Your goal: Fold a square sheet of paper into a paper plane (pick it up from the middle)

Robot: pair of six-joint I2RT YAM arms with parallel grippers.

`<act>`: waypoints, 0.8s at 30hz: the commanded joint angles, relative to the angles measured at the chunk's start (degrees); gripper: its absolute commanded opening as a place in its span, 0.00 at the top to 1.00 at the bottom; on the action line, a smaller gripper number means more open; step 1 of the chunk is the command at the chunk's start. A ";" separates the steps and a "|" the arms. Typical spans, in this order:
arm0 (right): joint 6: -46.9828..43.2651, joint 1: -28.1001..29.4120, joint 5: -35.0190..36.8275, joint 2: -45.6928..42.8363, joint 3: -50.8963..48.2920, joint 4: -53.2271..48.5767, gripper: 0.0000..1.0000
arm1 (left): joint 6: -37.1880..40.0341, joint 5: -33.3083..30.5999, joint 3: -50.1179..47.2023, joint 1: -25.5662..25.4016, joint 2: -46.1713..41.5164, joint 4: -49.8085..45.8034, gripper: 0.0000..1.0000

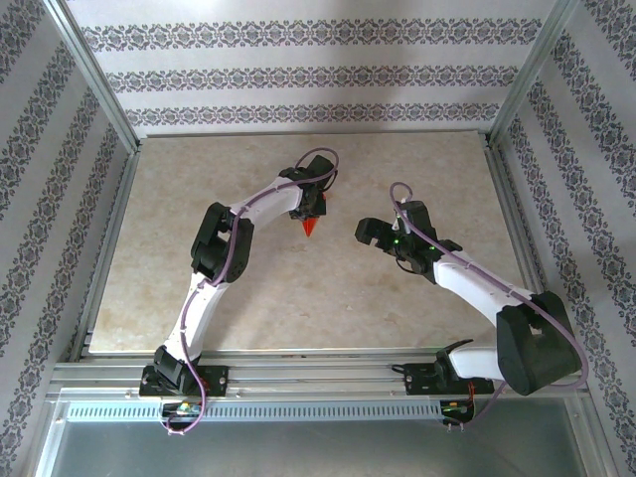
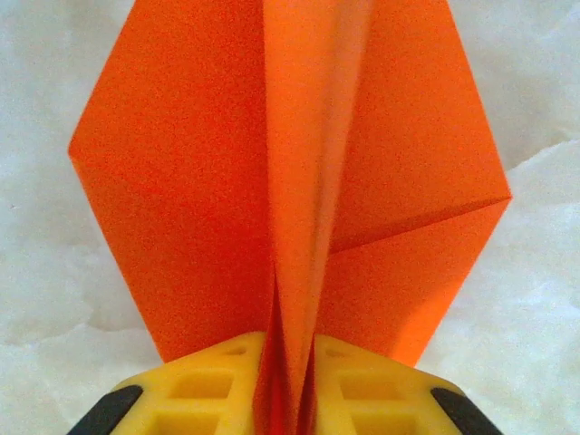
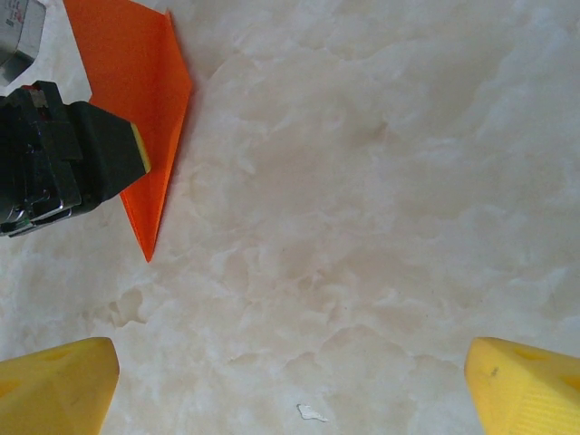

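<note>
Between the jaws of the left claw (image 2: 288, 390) sits the centre fold of the paper plane (image 2: 199, 181), loose there as they open. Its orange-red wings spread to both sides and run on ahead of the claw's tips. Seen from above, the plane's pointed nose sticks out just past this claw, over the middle of the pale marbled surface (image 1: 199, 199); whether the nose touches it I cannot tell. Off to that claw's right, apart from the paper, the right claw (image 1: 370, 234) hangs released, jaws spread wide over bare surface.
</note>
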 commanded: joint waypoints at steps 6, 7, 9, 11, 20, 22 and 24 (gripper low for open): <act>-0.53 -0.43 1.04 -0.05 -0.77 -0.24 0.02 | 1.30 -1.49 2.69 0.60 2.57 -4.26 0.71; -0.45 -0.47 1.06 0.01 -0.70 -0.23 0.02 | 1.17 -1.44 2.69 0.61 2.66 -4.39 0.70; -0.37 -0.47 1.04 0.09 -0.59 -0.25 0.02 | 0.91 -1.96 2.76 0.59 2.93 -4.82 0.68; -0.36 -0.47 0.96 0.23 -0.42 -0.27 0.02 | 0.34 -2.69 2.73 0.64 3.14 -5.29 0.67; -0.36 -0.47 1.18 -0.11 0.36 -0.55 0.02 | 0.57 -1.33 4.97 0.52 2.92 -5.59 0.61; -0.52 -0.47 1.51 -0.53 0.68 -0.89 0.02 | 0.94 -0.89 5.74 0.44 1.58 -5.79 0.58; -0.70 -0.52 1.90 -1.03 1.03 -1.36 0.02 | 1.16 -0.09 5.94 0.41 -0.45 -5.50 0.55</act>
